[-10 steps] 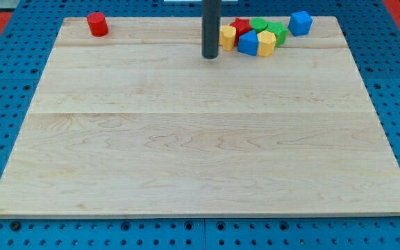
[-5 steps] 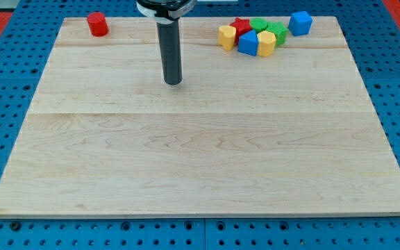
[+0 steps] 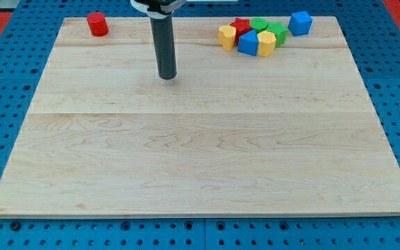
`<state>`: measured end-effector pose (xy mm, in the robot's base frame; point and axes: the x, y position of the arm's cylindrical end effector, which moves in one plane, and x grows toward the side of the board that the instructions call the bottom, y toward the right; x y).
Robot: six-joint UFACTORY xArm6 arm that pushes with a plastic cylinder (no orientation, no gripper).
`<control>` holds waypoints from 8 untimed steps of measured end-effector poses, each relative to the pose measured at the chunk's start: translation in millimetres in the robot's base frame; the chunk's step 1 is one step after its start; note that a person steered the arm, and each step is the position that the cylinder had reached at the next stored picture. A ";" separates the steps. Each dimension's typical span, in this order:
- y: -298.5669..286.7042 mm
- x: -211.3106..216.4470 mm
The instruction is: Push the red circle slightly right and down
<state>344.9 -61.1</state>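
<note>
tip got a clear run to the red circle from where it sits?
Probably yes. My tip sits down and to the view's right of the red circle, with only bare board between; the block cluster lies off to the right.

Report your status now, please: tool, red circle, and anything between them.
My tip on bare board, right of and below the red circle, apart. Red circle untouched near top-left corner. Nothing between them; block cluster off to the right.

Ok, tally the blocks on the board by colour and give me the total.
Red: 2, the red circle at the view's top left and a red block in the cluster.
Yellow: 2.
Green: 2.
Blue: 2.
Total: 8.
</note>
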 end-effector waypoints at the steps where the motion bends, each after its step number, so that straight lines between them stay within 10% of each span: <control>1: 0.0 -9.6; 4: 0.4 -80.1; 7: -212.2 -106.6; 8: -202.6 -149.0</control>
<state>195.9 -263.8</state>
